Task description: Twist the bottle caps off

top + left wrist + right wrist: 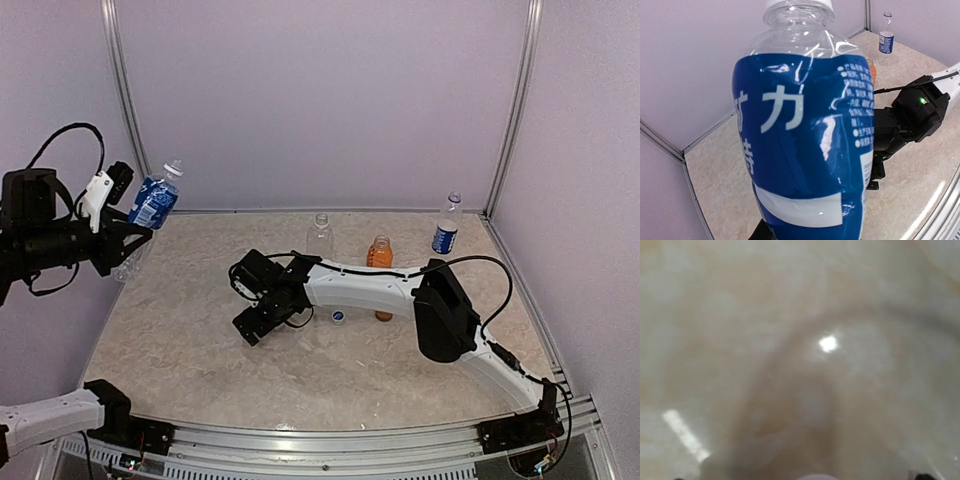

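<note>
My left gripper (128,215) is shut on a blue-labelled bottle (152,204), holding it tilted in the air at the far left with its cap off. This bottle (805,135) fills the left wrist view and hides the fingers. My right gripper (246,300) hangs low over the middle of the table with its jaws apart and a loose cap between them. Its wrist view is mostly a blur of bare table (800,340). A loose blue cap (339,317) lies on the table right of that gripper. A plain clear bottle (320,236), a short orange bottle (379,252) and a second blue-labelled bottle (446,226) stand behind.
The right arm (380,285) stretches across the table from the near right corner, in front of the orange bottle. Walls with metal rails (515,100) close the back and sides. The left arm's base (60,415) sits at the near left.
</note>
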Robot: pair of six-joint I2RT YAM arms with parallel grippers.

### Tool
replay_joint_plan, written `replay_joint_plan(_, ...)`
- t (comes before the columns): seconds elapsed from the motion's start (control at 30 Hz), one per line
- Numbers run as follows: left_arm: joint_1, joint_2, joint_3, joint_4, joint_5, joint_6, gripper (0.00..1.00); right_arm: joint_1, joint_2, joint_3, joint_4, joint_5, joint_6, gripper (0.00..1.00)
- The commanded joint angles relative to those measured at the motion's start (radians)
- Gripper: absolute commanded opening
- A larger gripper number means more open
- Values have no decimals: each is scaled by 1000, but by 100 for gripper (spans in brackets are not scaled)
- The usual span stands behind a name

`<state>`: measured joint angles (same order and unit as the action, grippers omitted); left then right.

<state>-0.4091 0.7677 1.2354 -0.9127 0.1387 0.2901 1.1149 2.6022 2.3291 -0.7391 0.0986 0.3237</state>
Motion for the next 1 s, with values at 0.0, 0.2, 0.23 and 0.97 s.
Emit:
replay_joint_plan(0.0, -20, 3, 70, -41, 137, 25, 6, -5, -202, -40, 122, -91, -97, 99)
replay_joint_plan(0.2, -27, -104, 38, 42, 457, 33, 14, 19, -730, -709, 913, -378, -234, 99)
replay_joint_plan(0.23, -27, -115, 32, 52, 501, 22, 14, 22, -794, -810, 1098, -438, -221, 99)
replay_joint_plan(0.97, -64, -99, -2, 69, 760, -35, 15, 197, -598, -400, 1096, -587, -364, 76)
